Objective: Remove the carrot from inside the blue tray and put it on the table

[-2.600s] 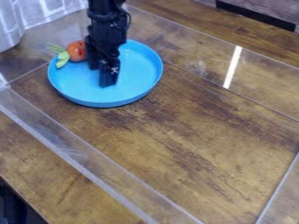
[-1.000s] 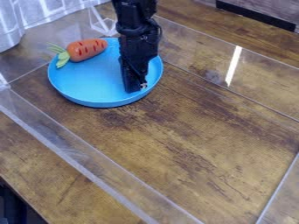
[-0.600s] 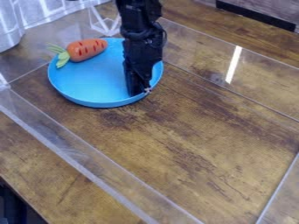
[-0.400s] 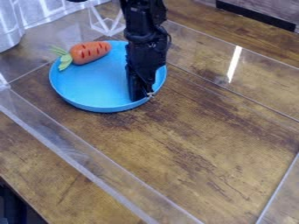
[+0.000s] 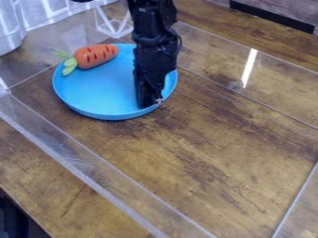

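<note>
The blue tray (image 5: 95, 93) lies at the back left of the dark wood table (image 5: 211, 158). The orange carrot (image 5: 99, 55) lies in the tray's far left part, with its green top (image 5: 66, 64) reaching over the rim. My black gripper (image 5: 152, 95) comes straight down over the tray's right side. Its fingers are shut with nothing visible between them, and the tips touch the tray floor close to the right rim. The carrot sits apart from the gripper, to its upper left.
A white object (image 5: 7, 28) stands at the far left corner beside the tray. Clear plastic edging (image 5: 87, 163) runs diagonally across the front left of the table. A bright light reflection (image 5: 248, 70) lies on the wood to the right.
The gripper slid from the tray's middle toward its right rim and stopped. The tray shifted slightly right with it, carrying the carrot along. The fingers stayed shut.
</note>
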Controlling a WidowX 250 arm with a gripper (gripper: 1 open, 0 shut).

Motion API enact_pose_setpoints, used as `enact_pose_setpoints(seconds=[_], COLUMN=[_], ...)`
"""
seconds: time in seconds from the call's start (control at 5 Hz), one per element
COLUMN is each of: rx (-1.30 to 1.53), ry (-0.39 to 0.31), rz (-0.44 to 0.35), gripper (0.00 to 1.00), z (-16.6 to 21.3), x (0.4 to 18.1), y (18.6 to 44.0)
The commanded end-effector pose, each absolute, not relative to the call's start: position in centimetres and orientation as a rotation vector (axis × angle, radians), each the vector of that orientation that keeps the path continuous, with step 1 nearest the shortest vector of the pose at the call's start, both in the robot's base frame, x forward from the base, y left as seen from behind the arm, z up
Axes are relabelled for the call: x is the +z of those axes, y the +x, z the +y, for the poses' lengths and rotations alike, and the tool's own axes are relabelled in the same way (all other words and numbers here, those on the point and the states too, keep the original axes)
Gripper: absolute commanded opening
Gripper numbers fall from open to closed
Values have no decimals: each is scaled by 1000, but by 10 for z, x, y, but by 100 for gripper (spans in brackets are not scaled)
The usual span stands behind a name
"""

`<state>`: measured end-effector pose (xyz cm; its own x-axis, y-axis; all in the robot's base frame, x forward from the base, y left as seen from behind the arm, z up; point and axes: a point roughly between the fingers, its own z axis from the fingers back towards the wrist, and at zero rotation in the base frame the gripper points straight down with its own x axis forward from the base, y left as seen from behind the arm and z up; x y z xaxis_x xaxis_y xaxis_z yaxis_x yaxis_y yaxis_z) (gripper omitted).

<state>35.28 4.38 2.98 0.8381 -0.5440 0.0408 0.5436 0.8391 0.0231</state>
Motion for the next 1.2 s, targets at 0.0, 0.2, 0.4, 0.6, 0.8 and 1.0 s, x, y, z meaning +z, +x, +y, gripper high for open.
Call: enact_pose_setpoints(seconds=[0.0,0.2,0.4,0.6,0.8,1.0], rx=[-591,-592,-593,-593,-597,-601], ry=[47,46,45,44,46,47], rz=[-139,-145,-151,-157,-163,-169], gripper=[0,0,0,0,0,0], z=[39,38,38,38,37,36], x=[68,71,75,79,83,87], y=[362,363,363,363,364,365])
